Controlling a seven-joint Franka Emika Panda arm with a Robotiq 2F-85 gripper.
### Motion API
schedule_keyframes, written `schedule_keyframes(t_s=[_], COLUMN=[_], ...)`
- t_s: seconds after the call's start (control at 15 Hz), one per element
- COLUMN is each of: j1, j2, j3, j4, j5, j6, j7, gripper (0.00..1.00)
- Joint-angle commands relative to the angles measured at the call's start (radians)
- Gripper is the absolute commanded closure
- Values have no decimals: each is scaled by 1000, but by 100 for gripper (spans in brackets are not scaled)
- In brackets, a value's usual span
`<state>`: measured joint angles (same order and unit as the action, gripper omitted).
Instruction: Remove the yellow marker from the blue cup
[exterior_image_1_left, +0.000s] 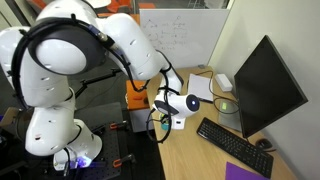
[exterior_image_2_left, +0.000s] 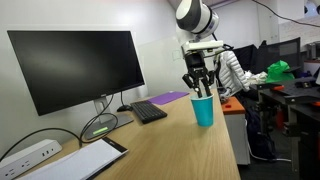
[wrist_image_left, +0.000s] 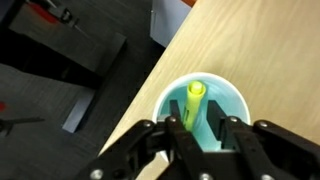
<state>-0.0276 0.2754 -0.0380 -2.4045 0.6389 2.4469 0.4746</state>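
Observation:
The blue cup (wrist_image_left: 228, 103) stands upright near the edge of the wooden table; it also shows in an exterior view (exterior_image_2_left: 204, 110). The yellow marker (wrist_image_left: 194, 102) stands inside it, leaning toward the cup's far wall. My gripper (wrist_image_left: 203, 135) is open, directly above the cup, with both black fingertips dipped into its mouth. The marker is between the fingers, close to the left one. In an exterior view the gripper (exterior_image_2_left: 199, 86) points down into the cup. In the exterior view from behind the arm, the arm hides the marker and part of the cup.
A black monitor (exterior_image_2_left: 75, 65), keyboard (exterior_image_2_left: 148, 111), purple pad (exterior_image_2_left: 170, 97), white tablet (exterior_image_2_left: 85, 160) and power strip (exterior_image_2_left: 28, 155) are on the table behind the cup. An orange box (exterior_image_1_left: 137, 98) sits off the table's edge. The table edge (wrist_image_left: 150, 85) drops to dark floor beside the cup.

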Motion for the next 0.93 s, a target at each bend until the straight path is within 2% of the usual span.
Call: schedule_keyframes(t_s=[0.0, 0.27, 0.4, 0.87], j1=[5, 5, 4, -7], j2=[29, 51, 63, 104], j3=[0, 1, 2, 10], j4=[26, 45, 53, 81], j5=[-22, -24, -21, -8], j6=[6, 4, -5, -38], j7=[1, 0, 0, -15], gripper=[65, 66, 73, 81])
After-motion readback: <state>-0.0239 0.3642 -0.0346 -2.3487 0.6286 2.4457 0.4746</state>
